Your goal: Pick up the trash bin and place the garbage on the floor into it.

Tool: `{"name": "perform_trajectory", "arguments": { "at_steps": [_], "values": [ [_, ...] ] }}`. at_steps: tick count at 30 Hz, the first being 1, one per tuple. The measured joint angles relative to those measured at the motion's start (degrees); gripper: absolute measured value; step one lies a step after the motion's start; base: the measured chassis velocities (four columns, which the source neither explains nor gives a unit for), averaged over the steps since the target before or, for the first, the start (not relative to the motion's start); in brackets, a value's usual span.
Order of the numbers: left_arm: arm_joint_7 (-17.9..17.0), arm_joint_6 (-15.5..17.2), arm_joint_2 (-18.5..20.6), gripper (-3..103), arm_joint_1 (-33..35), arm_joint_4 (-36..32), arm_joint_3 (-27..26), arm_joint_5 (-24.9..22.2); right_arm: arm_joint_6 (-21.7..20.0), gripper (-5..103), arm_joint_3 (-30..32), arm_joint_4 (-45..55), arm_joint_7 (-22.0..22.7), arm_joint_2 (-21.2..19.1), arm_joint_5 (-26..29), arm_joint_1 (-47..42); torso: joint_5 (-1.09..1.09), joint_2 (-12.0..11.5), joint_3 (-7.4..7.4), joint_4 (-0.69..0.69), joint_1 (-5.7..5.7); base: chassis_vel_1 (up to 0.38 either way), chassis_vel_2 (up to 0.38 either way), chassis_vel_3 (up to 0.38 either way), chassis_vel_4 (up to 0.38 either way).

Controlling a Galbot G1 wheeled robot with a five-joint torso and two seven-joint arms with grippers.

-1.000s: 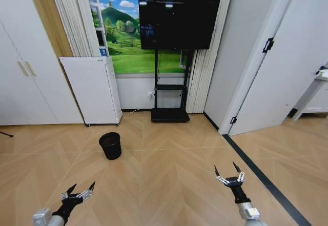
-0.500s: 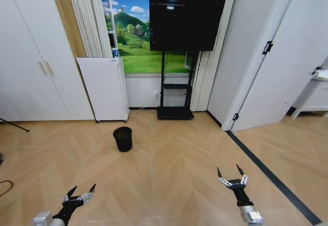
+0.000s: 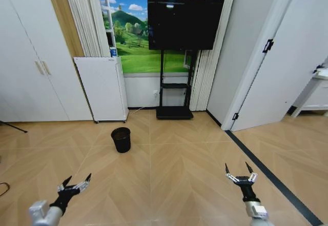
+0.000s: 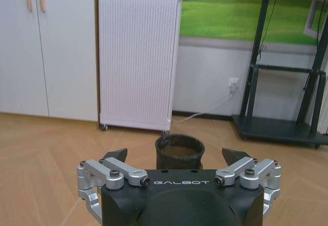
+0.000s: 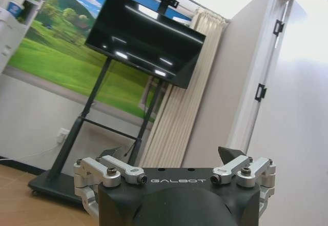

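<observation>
Herringbone floor [image 3: 169,180] of light tan wood-look boards spreads out ahead, with a dark strip [image 3: 266,175] running along its right edge toward the white door [image 3: 287,67]. On it stands the trash bin [image 3: 121,139], a small round black bin with a black liner, upright and alone, well ahead of both arms and a little to the left of centre. Behind the trash bin, against the wall, stands a white perforated panel heater [image 3: 101,87], and just right of that the black TV stand [image 3: 175,95] carrying a dark television [image 3: 185,23] in front of a green landscape mural [image 3: 134,26]. White cupboards [image 3: 31,67] fill the left wall.

Low at the near left, the left gripper [image 3: 75,184] hangs above the floor with its fingers spread wide and nothing between them; in its wrist view the trash bin [image 4: 179,152] shows between the open fingertips, farther off. Low at the near right, the right gripper [image 3: 241,173] is likewise wide open and empty, held above bare boards beside the dark strip.
</observation>
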Motion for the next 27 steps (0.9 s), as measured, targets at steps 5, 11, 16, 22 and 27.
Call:
{"name": "perform_trajectory", "arguments": {
  "at_steps": [5, 11, 16, 22, 27],
  "values": [
    [-3.4, 0.8, 5.2, 100, -4.8, -1.1, -1.4, -5.0, -5.3, 100, 1.9, 6.9, 0.4, -8.4, 11.0, -0.9, -0.03, 0.0, 0.0, 0.0, 0.01, 0.0, 0.0, 0.0, 0.0],
    [-4.3, 2.3, 9.5, 100, -9.9, -3.1, -1.1, -8.9, -8.0, 100, 3.0, 15.0, -0.9, -16.2, 18.3, -4.2, -0.05, 0.0, 0.0, 0.0, 0.01, 0.0, 0.0, 0.0, 0.0],
    [-5.4, 3.6, 11.4, 100, -12.4, -5.5, -0.6, -10.7, -11.8, 100, 1.5, 20.6, 0.6, -17.7, 20.8, -4.0, -0.01, 0.0, 0.0, -0.01, 0.01, 0.0, 0.0, 0.0, 0.0],
    [-8.1, 4.6, 10.9, 100, -12.8, -7.4, -1.0, -10.6, -16.1, 100, 0.3, 23.9, 3.1, -17.5, 21.7, -2.2, -0.04, 0.0, 0.0, 0.01, 0.0, 0.0, 0.0, 0.0, 0.0],
    [-9.9, 5.2, 10.4, 100, -13.4, -8.7, -1.4, -10.7, -16.8, 100, -0.2, 24.4, 3.3, -18.2, 22.0, -1.5, -0.03, 0.0, 0.0, 0.0, 0.0, 0.0, 0.0, 0.0, 0.0]
  ]
}}
